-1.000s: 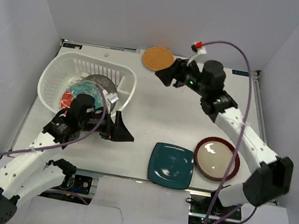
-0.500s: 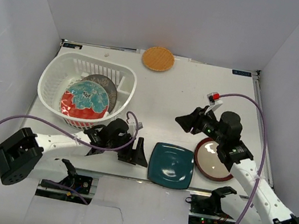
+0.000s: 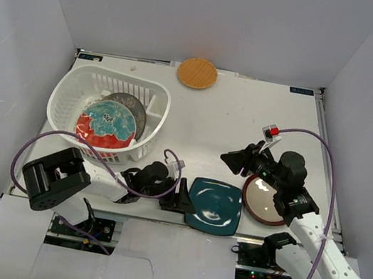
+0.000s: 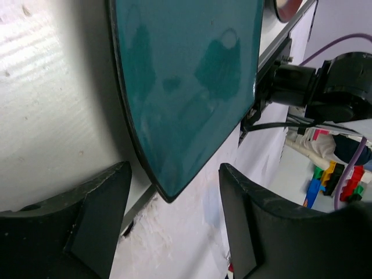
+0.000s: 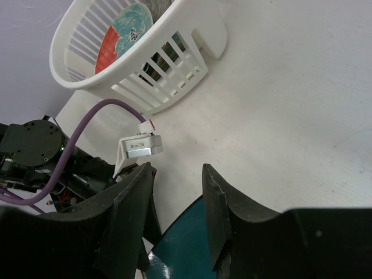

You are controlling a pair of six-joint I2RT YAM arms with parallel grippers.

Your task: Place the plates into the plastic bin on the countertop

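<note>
The dark teal square plate (image 3: 215, 206) lies flat near the front edge of the countertop (image 3: 210, 126). My left gripper (image 3: 183, 198) lies low at its left edge, open. In the left wrist view the plate's (image 4: 186, 87) near corner sits between the fingers (image 4: 104, 215) of the left gripper (image 4: 174, 218) with gaps on both sides. My right gripper (image 3: 231, 159) hovers open and empty over the plate's far side (image 5: 186, 253). The maroon-rimmed cream plate (image 3: 269, 197) lies to the right. An orange woven plate (image 3: 197, 73) rests at the back. The plastic bin (image 3: 73, 87) holds a red plate with a teal flower pattern, with a grey plate (image 3: 135, 105) behind.
The teal plate overhangs the table's front rail (image 4: 273, 46). The left arm's purple cable (image 3: 49, 140) loops beside the bin's front wall (image 5: 157, 78). Side walls enclose the table on the left, right and back.
The left arm has slid right along the front edge until its jaws straddle the teal plate's corner, narrowing a little. The right arm pulled back from the orange plate to the front right and narrowed its jaws.
</note>
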